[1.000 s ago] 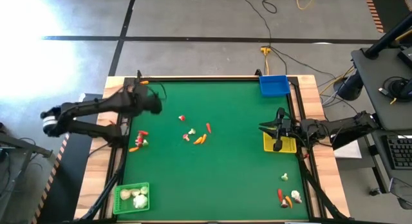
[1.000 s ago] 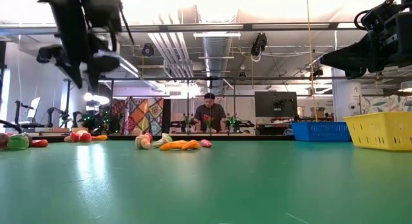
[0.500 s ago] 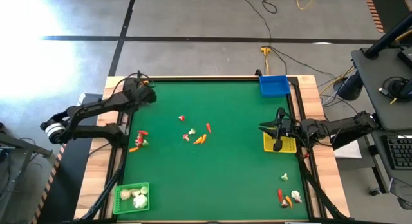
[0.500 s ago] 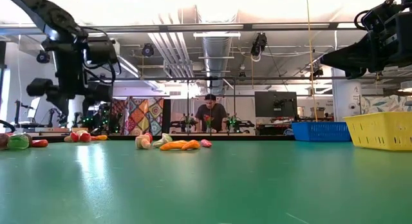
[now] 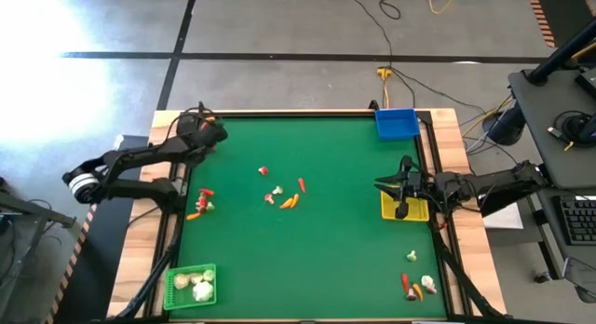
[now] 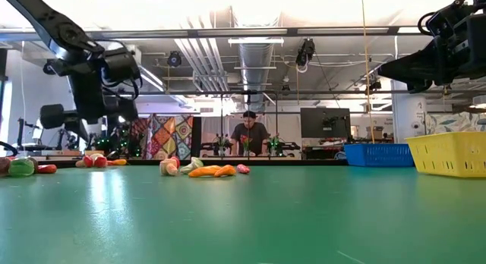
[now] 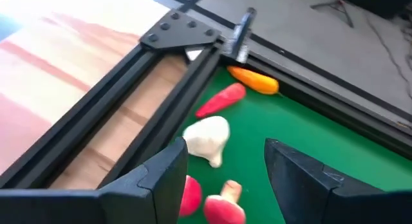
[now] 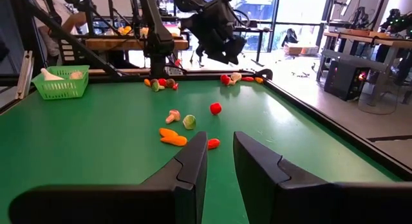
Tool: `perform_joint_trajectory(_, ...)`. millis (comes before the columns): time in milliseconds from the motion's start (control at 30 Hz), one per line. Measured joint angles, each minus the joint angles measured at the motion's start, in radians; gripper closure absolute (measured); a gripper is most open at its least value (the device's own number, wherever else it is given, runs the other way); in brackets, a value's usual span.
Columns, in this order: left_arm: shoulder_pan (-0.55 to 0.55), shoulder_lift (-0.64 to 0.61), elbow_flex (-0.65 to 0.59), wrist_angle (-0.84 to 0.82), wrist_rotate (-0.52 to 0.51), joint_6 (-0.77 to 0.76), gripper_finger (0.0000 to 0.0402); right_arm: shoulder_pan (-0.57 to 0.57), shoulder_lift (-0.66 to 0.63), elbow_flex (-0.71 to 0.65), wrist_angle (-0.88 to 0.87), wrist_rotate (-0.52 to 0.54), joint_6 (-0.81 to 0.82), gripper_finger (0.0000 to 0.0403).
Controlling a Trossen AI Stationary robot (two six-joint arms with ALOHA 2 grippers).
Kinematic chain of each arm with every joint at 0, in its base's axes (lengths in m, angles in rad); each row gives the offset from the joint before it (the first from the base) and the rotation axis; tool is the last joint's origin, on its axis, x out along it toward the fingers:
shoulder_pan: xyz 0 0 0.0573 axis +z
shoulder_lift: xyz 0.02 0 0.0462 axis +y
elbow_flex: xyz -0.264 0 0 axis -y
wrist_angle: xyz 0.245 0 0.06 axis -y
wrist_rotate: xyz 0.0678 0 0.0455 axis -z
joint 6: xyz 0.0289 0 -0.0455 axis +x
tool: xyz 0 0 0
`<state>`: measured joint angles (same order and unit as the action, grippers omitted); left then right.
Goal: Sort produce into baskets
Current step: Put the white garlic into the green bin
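Left wrist view: our left gripper point(image 7: 225, 169) hangs wide above a whitish bulb point(image 7: 207, 138), probably light, rigid plastic; we'd pinch its round body.

I'm working in a robotics lab: exposed ceiling ducts point(image 6: 254, 55), monitors point(image 6: 325, 121) on far desks, a seated person point(image 6: 247, 135), cables point(image 5: 391, 31) across the concrete floor.

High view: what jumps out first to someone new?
The big green table, with tiny toy produce scattered mid-table and three latticed plastic baskets at its edges: blue at the far right corner, yellow on the right edge, green near left. The left gripper hangs open over the far-left corner.
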<state>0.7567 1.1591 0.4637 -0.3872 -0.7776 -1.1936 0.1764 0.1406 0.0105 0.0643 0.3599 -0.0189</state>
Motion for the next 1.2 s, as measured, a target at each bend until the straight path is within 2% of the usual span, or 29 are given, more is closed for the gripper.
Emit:
perform_joint_trajectory(133, 0.001, 0.087, -0.001, 0.031, -0.034, -0.093, 0.0212, 0.000, 0.000, 0.000, 0.000, 0.000, 0.000, 0.0335)
perform_joint_trajectory(333, 0.031, 0.235, 0.043, 0.079, -0.085, -0.104, 0.0212, 0.000, 0.000, 0.000, 0.000, 0.000, 0.000, 0.0335)
perform_joint_trajectory(433, 0.063, 0.296, 0.083, 0.074, -0.076, -0.104, 0.0212, 0.000, 0.000, 0.000, 0.000, 0.000, 0.000, 0.0335)
perform_joint_trajectory(633, 0.073, 0.368, 0.173, -0.068, -0.073, -0.252, 0.0212, 0.000, 0.000, 0.000, 0.000, 0.000, 0.000, 0.0335)
perform_joint_trajectory(733, 0.081, 0.394, 0.205, -0.120, -0.040, -0.304, 0.0212, 0.000, 0.000, 0.000, 0.000, 0.000, 0.000, 0.0335)
perform_joint_trajectory(933, 0.110, 0.448, 0.243, -0.139, 0.101, -0.368, 0.0212, 0.000, 0.000, 0.000, 0.000, 0.000, 0.000, 0.0335)
perform_joint_trajectory(1200, 0.112, 0.462, 0.243, -0.145, 0.152, -0.356, 0.0212, 0.000, 0.000, 0.000, 0.000, 0.000, 0.000, 0.0335)
